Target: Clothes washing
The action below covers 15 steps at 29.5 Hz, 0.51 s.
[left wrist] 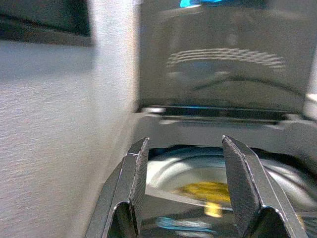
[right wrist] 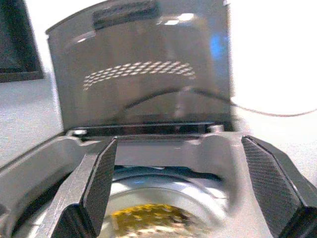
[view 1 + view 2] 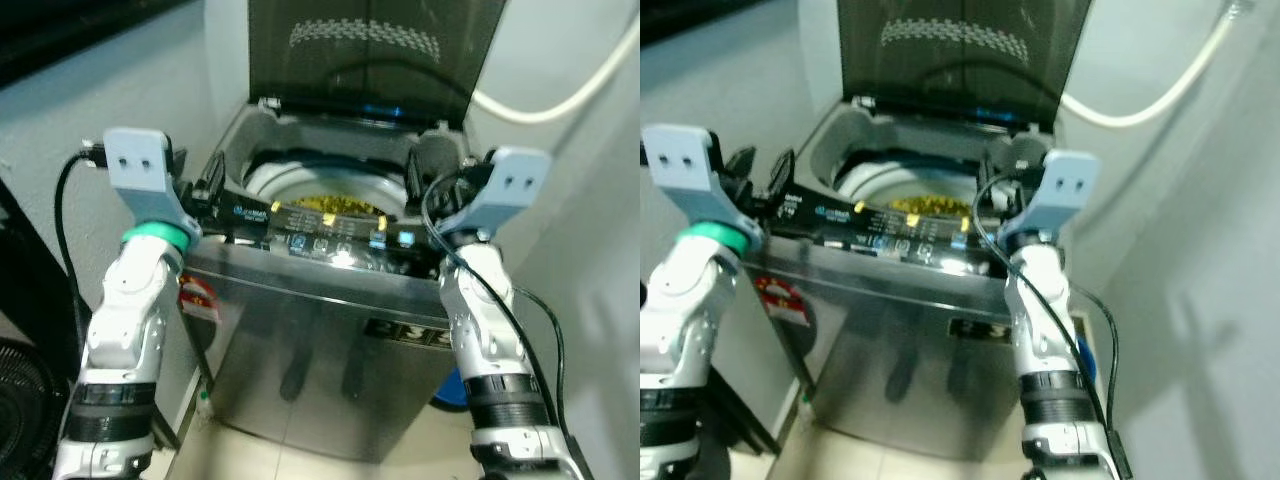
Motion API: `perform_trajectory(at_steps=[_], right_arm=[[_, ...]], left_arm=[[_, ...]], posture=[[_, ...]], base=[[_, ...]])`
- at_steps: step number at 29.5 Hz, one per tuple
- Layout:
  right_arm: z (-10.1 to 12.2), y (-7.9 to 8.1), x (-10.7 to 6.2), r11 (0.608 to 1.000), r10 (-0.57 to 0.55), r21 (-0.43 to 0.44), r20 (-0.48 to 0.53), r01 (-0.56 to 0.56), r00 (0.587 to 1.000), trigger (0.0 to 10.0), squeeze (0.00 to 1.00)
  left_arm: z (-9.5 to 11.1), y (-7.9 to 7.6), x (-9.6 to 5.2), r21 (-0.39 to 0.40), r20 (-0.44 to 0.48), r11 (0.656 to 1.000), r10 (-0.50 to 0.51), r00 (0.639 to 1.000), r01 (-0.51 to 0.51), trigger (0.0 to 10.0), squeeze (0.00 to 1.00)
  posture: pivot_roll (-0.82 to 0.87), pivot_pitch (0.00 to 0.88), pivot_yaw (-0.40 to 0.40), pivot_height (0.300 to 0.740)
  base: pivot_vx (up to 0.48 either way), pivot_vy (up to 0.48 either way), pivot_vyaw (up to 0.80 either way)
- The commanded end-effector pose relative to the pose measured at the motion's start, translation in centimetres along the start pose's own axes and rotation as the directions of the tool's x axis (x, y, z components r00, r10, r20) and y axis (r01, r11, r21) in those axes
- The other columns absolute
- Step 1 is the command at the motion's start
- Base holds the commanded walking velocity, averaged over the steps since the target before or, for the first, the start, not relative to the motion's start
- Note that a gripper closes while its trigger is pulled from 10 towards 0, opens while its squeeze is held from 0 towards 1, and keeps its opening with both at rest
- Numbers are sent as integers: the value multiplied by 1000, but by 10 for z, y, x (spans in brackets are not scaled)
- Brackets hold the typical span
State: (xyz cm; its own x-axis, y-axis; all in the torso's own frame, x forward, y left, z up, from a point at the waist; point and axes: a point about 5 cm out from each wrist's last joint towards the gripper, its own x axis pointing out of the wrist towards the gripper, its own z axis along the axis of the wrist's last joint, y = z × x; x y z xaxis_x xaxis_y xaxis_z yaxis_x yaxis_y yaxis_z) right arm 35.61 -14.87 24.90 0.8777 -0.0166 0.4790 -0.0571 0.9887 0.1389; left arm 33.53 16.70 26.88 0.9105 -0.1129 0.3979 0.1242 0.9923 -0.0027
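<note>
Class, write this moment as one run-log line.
washer lid: raised | drum: yellow item inside | left gripper: open, over front left rim | right gripper: open, over front right rim

I stand in a home laundry corner, facing a top-loading washer [image 3: 330, 330] with its lid [image 3: 375, 50] raised, set on a tiled floor [image 3: 260, 455] between plain walls [image 3: 90, 90], a white hose [image 3: 560, 95] hanging behind.
</note>
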Motion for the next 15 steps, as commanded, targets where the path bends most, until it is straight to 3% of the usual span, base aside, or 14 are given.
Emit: perform_trajectory(at_steps=[1, 3, 7, 15], right_arm=[[-1, 0, -1, 1000, 1, -15, -2, -1, 1000, 10000, 0], [-1, 1, -2, 1000, 8, -30, -2, -8, 1000, 10000, 0], [-2, 3, -3, 998, 36, -47, -3, -37, 999, 10000, 0], [-3, 4, -4, 996, 66, -64, -9, -66, 998, 10000, 0]], left_arm=[[-1, 2, -1, 13, -6, 1000, 4, 1000, -4, 10000, 0], [-1, 2, -1, 12, -6, 1000, 4, 1000, -3, 10000, 0], [-2, 1, -1, 7, -8, 1000, 6, 1000, -5, 10000, 0], [-2, -2, -1, -3, -5, 1000, -1, 1000, 1, 10000, 0]], posture=[[77, 0, 11, 740], [77, 0, 11, 740], [75, 0, 9, 740], [74, 0, 7, 740]], base=[[-375, 0, 0], [-351, 0, 0], [0, 0, 256], [0, 0, 793]])
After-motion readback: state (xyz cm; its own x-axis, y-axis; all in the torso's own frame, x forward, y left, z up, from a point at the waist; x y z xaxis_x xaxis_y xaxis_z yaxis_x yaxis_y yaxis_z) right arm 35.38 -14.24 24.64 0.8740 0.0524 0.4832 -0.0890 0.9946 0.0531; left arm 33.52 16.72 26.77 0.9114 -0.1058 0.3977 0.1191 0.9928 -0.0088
